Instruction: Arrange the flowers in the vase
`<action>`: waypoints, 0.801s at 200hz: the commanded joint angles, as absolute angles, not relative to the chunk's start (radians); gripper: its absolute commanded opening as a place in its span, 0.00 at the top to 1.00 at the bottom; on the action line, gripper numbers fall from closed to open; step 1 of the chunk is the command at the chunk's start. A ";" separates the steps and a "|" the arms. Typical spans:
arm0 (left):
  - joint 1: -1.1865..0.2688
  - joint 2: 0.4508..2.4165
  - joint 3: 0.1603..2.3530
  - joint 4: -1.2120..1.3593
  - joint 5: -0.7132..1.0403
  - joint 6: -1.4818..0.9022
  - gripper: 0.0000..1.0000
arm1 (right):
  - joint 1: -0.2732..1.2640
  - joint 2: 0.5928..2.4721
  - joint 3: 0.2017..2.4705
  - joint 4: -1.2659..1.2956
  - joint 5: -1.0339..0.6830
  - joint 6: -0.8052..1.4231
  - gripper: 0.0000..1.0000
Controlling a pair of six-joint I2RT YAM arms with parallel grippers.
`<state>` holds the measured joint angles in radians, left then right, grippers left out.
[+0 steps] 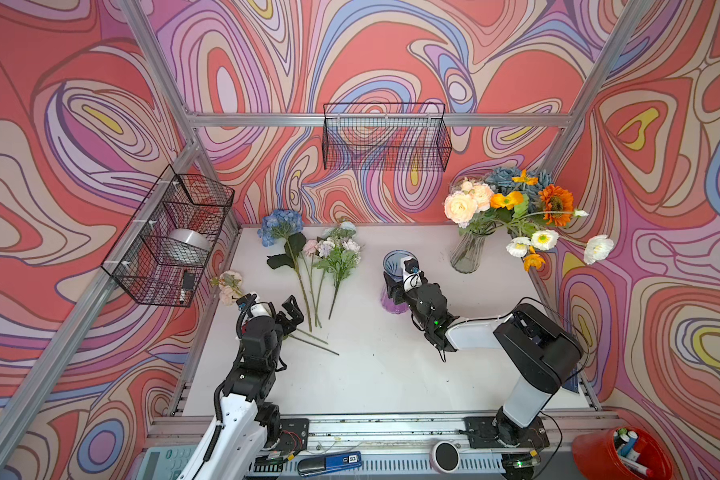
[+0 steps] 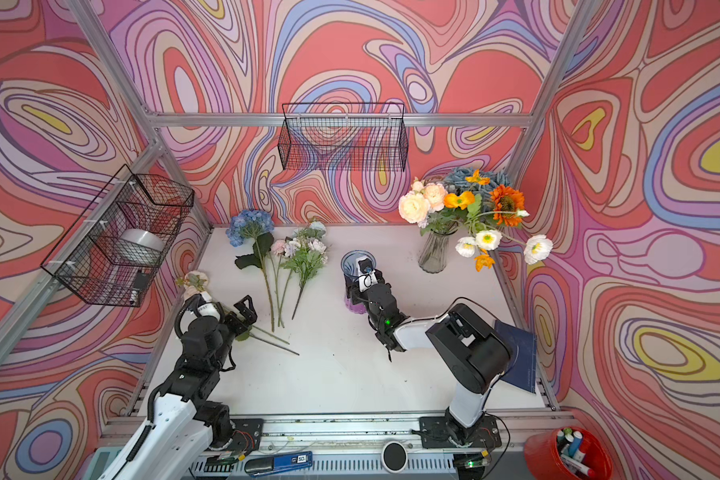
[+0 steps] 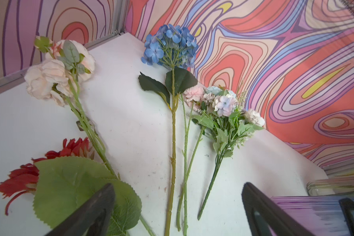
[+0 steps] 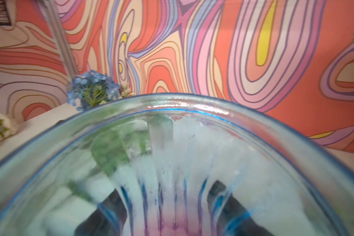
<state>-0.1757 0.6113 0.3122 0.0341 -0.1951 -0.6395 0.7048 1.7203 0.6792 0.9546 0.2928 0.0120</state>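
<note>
Both arms rise from the near rail (image 1: pixel 391 424) in both top views. On the left, the left gripper (image 1: pixel 294 311) hangs well above the table (image 1: pixel 371 374) with its jaws spread wide and nothing between them. It sits just beside the lower ends of three stems lying side by side: a hydrangea (image 1: pixel 280 224), a pink bloom (image 1: pixel 310 247) and a sprig (image 1: pixel 341 249), heads toward the back wall. A rose (image 1: pixel 229 284) lies by the left edge, its stem running under that arm. At mid-table the right gripper (image 1: pixel 393 291) has its jaws either side of the vase (image 1: pixel 388 262), which stands upright, blue at the rim and purple at the foot. In the back right corner a clear vase (image 1: pixel 468 253) holds a bouquet (image 1: pixel 512 203) of peach, orange, blue and white heads.

From the left wrist, the two fingers (image 3: pixel 94 212) stand far apart with the hydrangea (image 3: pixel 171 46) stem and the pink bloom (image 3: pixel 193 94) stems between them on the table. A red flower (image 3: pixel 23 179) and its big leaf (image 3: pixel 78 183) lie by one finger, the rose (image 3: pixel 57 77) beyond.

From the right wrist, the vase (image 4: pixel 172 108) rim fills the view. Two dark fingers (image 4: pixel 110 212) show blurred through the glass, one each side of its narrow waist. Whether they press on it I cannot tell
</note>
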 commanded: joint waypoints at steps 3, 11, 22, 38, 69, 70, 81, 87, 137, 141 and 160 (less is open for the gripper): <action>-0.169 0.645 0.349 0.034 -0.148 -0.622 0.02 | 0.751 1.660 0.656 0.940 0.352 0.017 0.53; -0.169 0.662 0.360 0.025 -0.142 -0.618 0.03 | 0.768 1.650 0.658 0.918 0.351 0.010 0.51; -0.170 0.682 0.373 0.014 -0.138 -0.613 0.04 | 0.783 1.644 0.662 0.893 0.343 -0.002 0.47; -0.170 0.712 0.389 -0.001 -0.129 -0.609 0.05 | 0.797 1.637 0.672 0.844 0.325 -0.017 0.31; -0.169 0.735 0.407 -0.024 -0.114 -0.603 0.06 | 0.803 1.610 0.670 0.789 0.318 -0.020 0.02; -0.170 0.735 0.408 -0.024 -0.114 -0.604 0.05 | 0.804 1.609 0.669 0.790 0.318 -0.021 0.02; -0.171 0.735 0.407 -0.026 -0.115 -0.606 0.06 | 0.803 1.594 0.661 0.780 0.311 -0.018 0.02; -0.171 0.736 0.408 -0.026 -0.117 -0.607 0.06 | 0.803 1.585 0.655 0.775 0.306 -0.015 0.02; -0.171 0.814 0.457 -0.067 -0.160 -0.631 0.07 | 0.805 1.481 0.618 0.608 0.243 0.072 0.02; -0.170 0.831 0.469 -0.075 -0.168 -0.633 0.07 | 0.805 1.470 0.615 0.587 0.236 0.080 0.02; -0.172 0.928 0.546 -0.099 -0.167 -0.629 0.08 | 0.805 1.417 0.597 0.501 0.214 0.120 0.02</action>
<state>-0.1757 0.8394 0.4465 -0.0441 -0.1425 -0.6182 0.8001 1.4818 0.6250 0.6384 0.2604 0.0486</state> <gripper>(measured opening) 0.929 0.985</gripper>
